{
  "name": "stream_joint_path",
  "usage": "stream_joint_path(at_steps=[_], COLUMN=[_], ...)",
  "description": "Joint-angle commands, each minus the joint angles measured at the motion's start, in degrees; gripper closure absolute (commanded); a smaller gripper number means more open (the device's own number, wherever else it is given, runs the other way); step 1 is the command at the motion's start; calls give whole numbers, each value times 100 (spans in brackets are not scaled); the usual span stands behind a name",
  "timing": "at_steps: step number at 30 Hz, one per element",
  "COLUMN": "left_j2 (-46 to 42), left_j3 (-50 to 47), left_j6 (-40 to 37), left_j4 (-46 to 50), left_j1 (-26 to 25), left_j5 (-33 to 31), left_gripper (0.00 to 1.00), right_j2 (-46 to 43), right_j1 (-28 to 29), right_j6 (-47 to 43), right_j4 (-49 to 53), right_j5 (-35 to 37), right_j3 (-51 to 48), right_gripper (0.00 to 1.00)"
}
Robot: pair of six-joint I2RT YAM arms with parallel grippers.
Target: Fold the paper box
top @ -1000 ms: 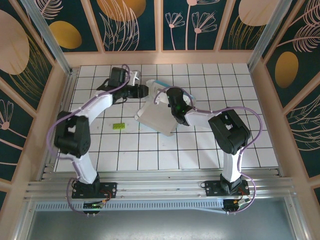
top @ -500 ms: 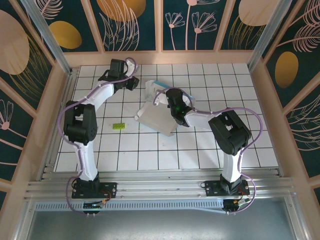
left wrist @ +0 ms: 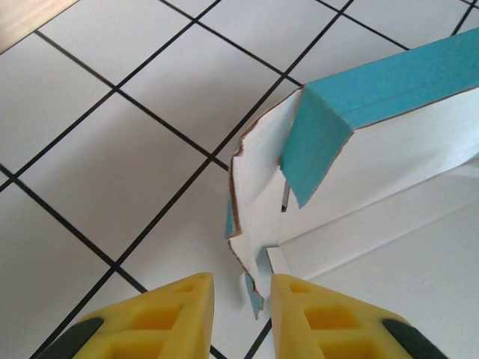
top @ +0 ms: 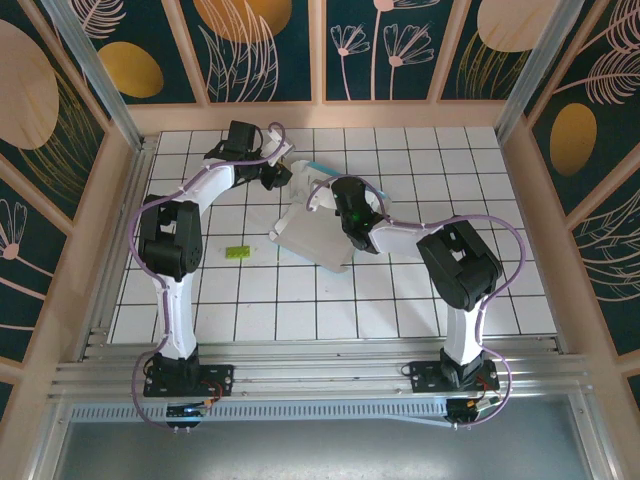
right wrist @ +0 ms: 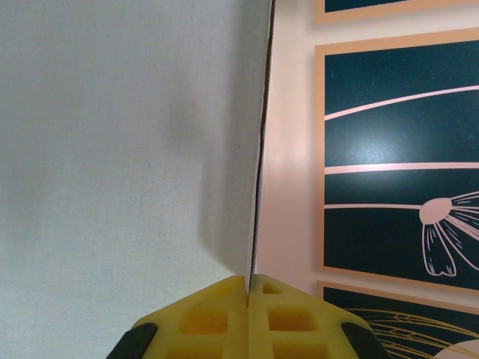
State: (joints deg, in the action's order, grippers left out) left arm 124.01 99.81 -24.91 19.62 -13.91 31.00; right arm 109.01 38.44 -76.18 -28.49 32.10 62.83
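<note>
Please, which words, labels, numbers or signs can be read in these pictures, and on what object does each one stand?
None can be read. The paper box is plain white and teal; the wall panels carry only plant drawings; the green block is too small to tell.

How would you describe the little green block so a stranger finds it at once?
Start at the white tiled table. Left of the half-folded paper box, apart from it, lies the green block. It is the only lime-green thing there, and far smaller than the box.
</note>
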Motion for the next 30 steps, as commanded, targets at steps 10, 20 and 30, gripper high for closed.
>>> stream_joint_path(at_steps=[10,20,30], left_j2=[98,832,992], left_j3=[-9,720,912], left_j6=[117,238,-48], left_j4=[-503,-371,-13], left_j1=[225,232,183], left_j5=[-295,13,837], left_gripper=[70,70,70], right_j2=[-17,-44,-29], right_j1=[93,82,80], right_j6=[-4,16,-19], right_j4=[503,524,502], right_j5=[-143,-182,-179], right_j3=[-161,-172,-136], right_gripper=[100,100,100])
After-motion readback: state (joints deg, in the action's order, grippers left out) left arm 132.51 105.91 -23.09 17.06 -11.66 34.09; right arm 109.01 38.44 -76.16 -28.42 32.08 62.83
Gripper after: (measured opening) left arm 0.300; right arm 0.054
